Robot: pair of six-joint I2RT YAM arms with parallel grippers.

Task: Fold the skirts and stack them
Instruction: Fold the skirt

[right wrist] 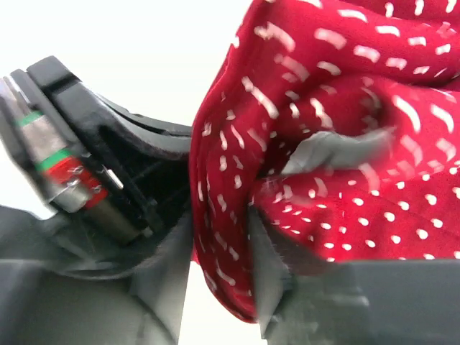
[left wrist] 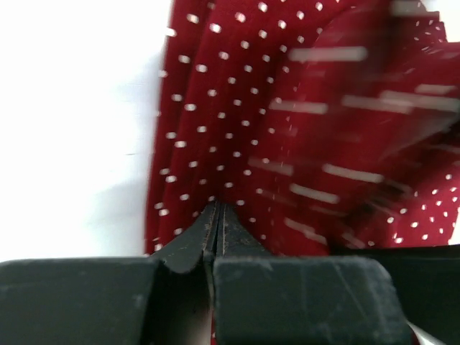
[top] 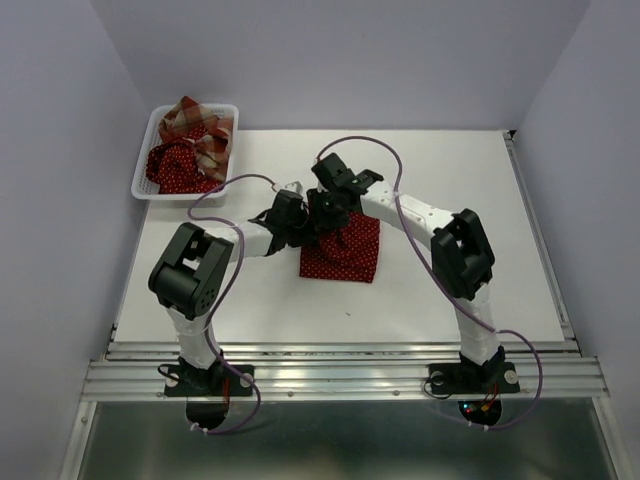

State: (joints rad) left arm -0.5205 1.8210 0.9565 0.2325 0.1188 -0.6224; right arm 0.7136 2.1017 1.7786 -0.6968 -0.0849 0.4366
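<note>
From above, a dark red polka-dot skirt (top: 345, 258) lies in the middle of the table (top: 432, 298), with the left gripper (top: 298, 215) and right gripper (top: 326, 208) meeting over its far left corner; a plaid skirt (top: 190, 118) and a second polka-dot skirt (top: 175, 172) sit in the white slotted basket (top: 148, 150). Left wrist: jaws pressed together, pinching the skirt's edge. Right wrist: jaws partly apart, cloth bunched between them

2 arms (top: 400, 205) crowding centre skirt (top: 345, 258), basket (top: 146, 160) back-left, table (top: 480, 200) bare right
</note>
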